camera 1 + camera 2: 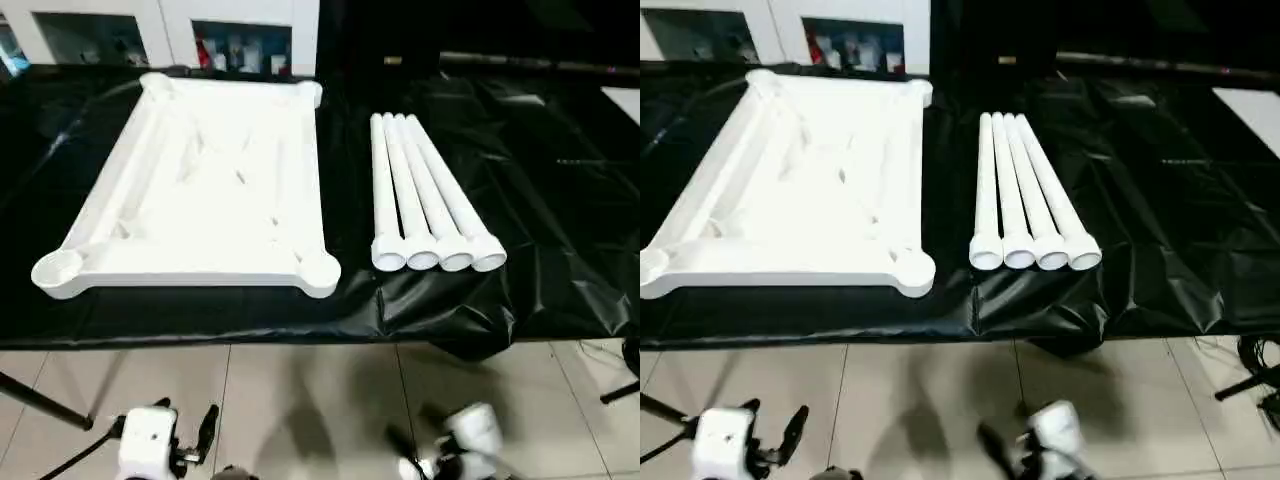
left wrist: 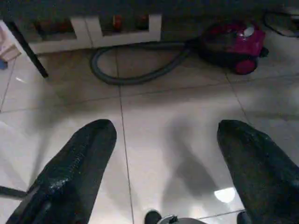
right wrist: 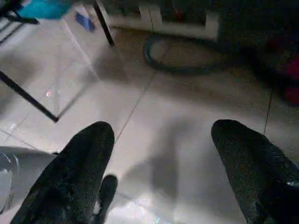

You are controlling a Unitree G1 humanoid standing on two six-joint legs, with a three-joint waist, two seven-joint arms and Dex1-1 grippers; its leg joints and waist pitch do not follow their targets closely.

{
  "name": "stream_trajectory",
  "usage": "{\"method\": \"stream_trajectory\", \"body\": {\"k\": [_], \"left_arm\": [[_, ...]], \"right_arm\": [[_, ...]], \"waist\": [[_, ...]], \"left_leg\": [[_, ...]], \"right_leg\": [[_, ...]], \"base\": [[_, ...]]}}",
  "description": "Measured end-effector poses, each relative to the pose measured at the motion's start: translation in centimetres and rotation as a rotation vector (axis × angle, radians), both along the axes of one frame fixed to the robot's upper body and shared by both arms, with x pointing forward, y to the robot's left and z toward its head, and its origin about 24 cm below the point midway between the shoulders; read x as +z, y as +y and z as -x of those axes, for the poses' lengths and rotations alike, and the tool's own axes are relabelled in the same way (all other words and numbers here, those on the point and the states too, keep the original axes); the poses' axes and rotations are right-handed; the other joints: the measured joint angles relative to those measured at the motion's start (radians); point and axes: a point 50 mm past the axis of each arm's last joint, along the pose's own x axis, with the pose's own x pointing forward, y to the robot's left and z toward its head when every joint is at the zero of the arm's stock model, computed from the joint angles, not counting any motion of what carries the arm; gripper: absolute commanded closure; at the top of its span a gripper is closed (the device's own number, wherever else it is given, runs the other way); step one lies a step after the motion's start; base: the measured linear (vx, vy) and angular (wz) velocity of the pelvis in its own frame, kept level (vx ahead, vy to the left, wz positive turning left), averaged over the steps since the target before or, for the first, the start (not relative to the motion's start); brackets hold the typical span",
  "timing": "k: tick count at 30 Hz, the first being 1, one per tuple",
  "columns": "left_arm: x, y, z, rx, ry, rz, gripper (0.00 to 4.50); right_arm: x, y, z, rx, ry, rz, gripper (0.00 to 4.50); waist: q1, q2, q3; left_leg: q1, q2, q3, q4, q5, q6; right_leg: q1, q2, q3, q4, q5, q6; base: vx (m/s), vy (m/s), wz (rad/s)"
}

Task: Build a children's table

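Observation:
The children's table top point(image 1: 200, 190) lies upside down on the left half of a black-covered bench, ribbed underside up, with a round socket point(image 1: 57, 270) at its near left corner. Several long white tubular legs point(image 1: 425, 190) lie side by side to its right, open ends toward me. Both arms hang low over the tiled floor, in front of the bench's edge. My left gripper point(image 2: 166, 140) is open with nothing between its black fingers point(image 2: 79, 158); it also shows as the left gripper point(image 1: 165, 425) at the bottom of the head view. My right gripper point(image 3: 161, 140) is open and empty too.
The black sheet point(image 1: 560, 200) hangs crumpled over the bench's front edge. A magenta vacuum cleaner point(image 2: 233, 44) and its grey hose point(image 2: 135, 70) lie on the floor under the bench. Black stand legs point(image 1: 45, 400) cross the floor at left. A white cabinet point(image 1: 160, 30) stands behind.

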Motion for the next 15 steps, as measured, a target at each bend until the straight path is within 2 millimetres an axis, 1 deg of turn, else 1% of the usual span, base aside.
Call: {"method": "stream_trajectory", "body": {"k": [2, 4, 7, 10, 11, 13, 14, 15], "left_arm": [[0.9, -0.2, 0.6, -0.012, -0.011, -0.005, 0.47], [1.5, -0.2, 1.1, -0.034, -0.010, -0.015, 0.47], [2.9, -0.1, 1.1, -0.028, -0.034, -0.020, 0.47], [4.8, 0.3, 0.1, -0.010, -0.110, -0.032, 0.47], [5.6, 0.4, -0.5, -0.003, -0.147, -0.041, 0.47], [6.7, 0.7, -2.0, 0.013, -0.205, -0.055, 0.47], [7.7, 0.8, -3.2, 0.015, -0.255, -0.064, 0.47], [8.4, 0.9, -4.1, 0.016, -0.289, -0.071, 0.47]], "right_arm": [[1.7, -0.1, 0.5, 0.032, -0.033, -0.015, 0.73], [3.2, -0.2, 0.5, 0.057, -0.071, -0.019, 0.73], [5.6, 0.1, 0.2, 0.064, -0.120, -0.066, 0.73], [8.2, 0.8, -0.9, 0.097, -0.188, -0.092, 0.73], [9.1, 1.2, -1.6, 0.100, -0.219, -0.106, 0.73], [10.6, 1.8, -3.3, 0.092, -0.274, -0.141, 0.73], [11.7, 2.2, -4.5, 0.090, -0.315, -0.160, 0.73], [12.3, 2.3, -5.3, 0.079, -0.341, -0.168, 0.73]], "waist": [[0.001, -0.003, 0.002], [0.001, -0.005, 0.003], [-0.003, -0.007, 0.005], [-0.007, -0.011, 0.006], [-0.010, -0.015, 0.004], [-0.012, -0.018, 0.003], [-0.013, -0.021, 0.000], [-0.012, -0.022, -0.001]], "left_leg": [[0.000, 0.000, 0.000, -0.001, 0.000, 0.000], [0.000, 0.000, 0.000, -0.001, -0.001, 0.000], [0.001, 0.000, 0.000, -0.001, -0.001, 0.000], [0.003, 0.000, 0.000, 0.000, 0.000, 0.000], [0.004, 0.000, 0.000, 0.001, 0.000, 0.000], [0.004, 0.000, -0.001, 0.003, 0.001, -0.001], [0.005, 0.000, -0.001, 0.006, 0.001, -0.001], [0.004, 0.000, -0.002, 0.010, 0.002, -0.002]], "right_leg": [[0.000, 0.000, 0.000, -0.001, -0.001, 0.001], [0.001, 0.000, 0.000, -0.002, 0.000, 0.002], [0.001, 0.000, 0.000, -0.002, 0.001, 0.003], [0.002, 0.000, 0.001, -0.001, 0.003, 0.004], [0.004, 0.000, 0.001, -0.001, 0.003, 0.004], [0.003, 0.000, 0.001, 0.000, 0.006, 0.005], [0.005, 0.000, 0.001, 0.003, 0.007, 0.004], [0.004, 0.000, 0.002, 0.007, 0.008, 0.004]], "base": [[0.000, 0.000, 0.00], [0.000, 0.000, 0.00], [0.000, 0.000, 0.00], [0.000, 0.000, 0.00], [0.000, 0.000, 0.00], [0.000, 0.000, 0.00], [0.000, 0.000, 0.00], [0.000, 0.000, 0.00]]}}
